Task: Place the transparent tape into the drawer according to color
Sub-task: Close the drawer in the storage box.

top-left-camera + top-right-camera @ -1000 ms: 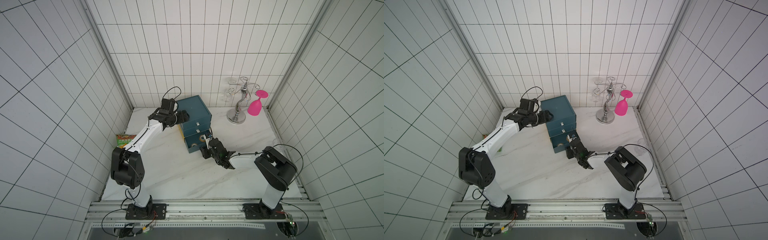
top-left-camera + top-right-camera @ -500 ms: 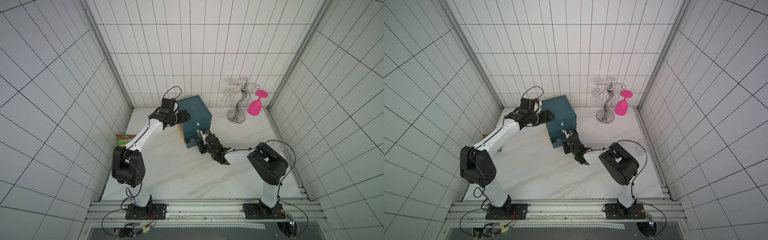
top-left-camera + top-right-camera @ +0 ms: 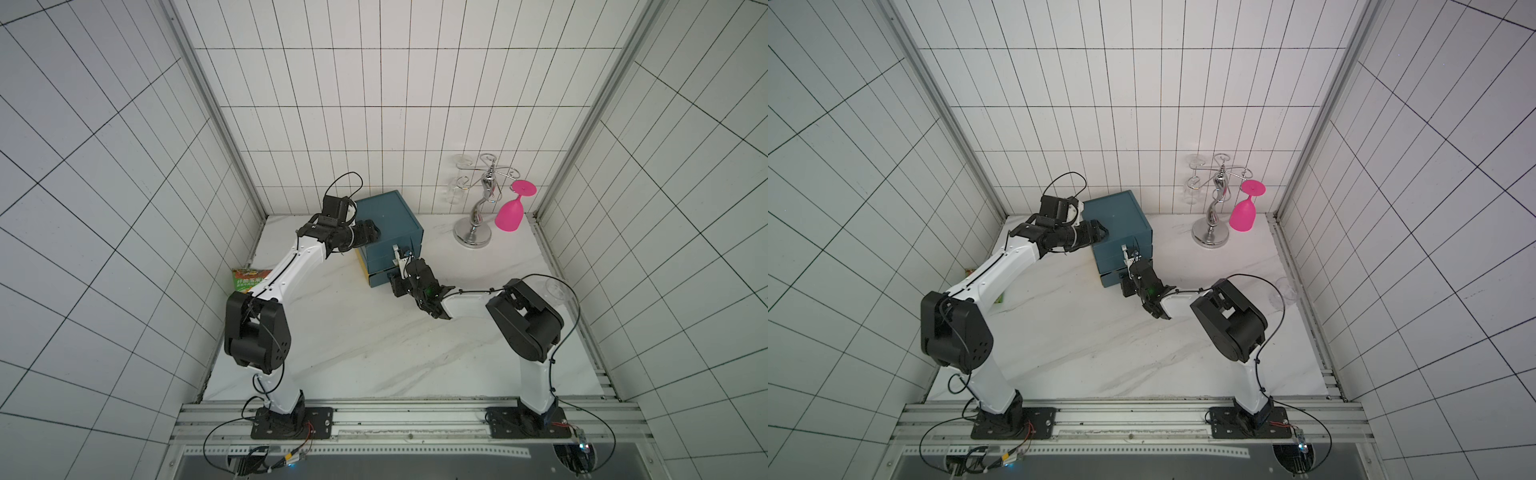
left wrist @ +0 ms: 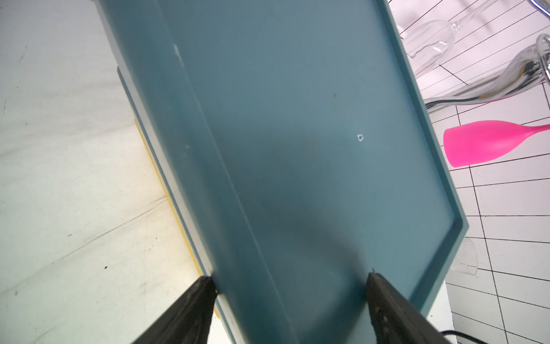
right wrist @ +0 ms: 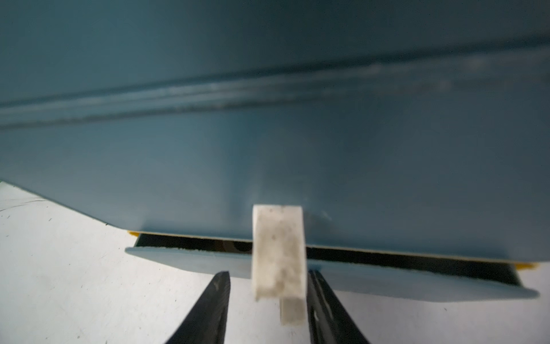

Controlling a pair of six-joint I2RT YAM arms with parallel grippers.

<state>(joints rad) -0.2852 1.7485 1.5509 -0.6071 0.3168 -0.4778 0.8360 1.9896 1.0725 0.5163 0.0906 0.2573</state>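
Observation:
The drawer (image 3: 390, 216) is a dark teal chest at the back of the table, seen in both top views (image 3: 1117, 212). My left gripper (image 3: 370, 232) stands open with its fingers (image 4: 202, 297) astride the chest's upper left edge (image 4: 297, 119), one beside the side wall and one over the top. My right gripper (image 3: 395, 272) is at the bottom drawer (image 5: 416, 283), which stands out by a narrow dark gap. A pale pull (image 5: 278, 253) sits between its fingers (image 5: 321, 297); one touches it, the other stands apart. No transparent tape is in view.
A silver glass rack (image 3: 478, 224) with a pink glass (image 3: 510, 214) stands at the back right. A clear glass (image 3: 557, 286) lies near the right wall. A green snack packet (image 3: 249, 278) lies by the left wall behind my left arm.
The bottom drawer has slid back from well out to almost in, with my right gripper following it toward the chest and narrowing a little. My left arm has stayed at the chest.

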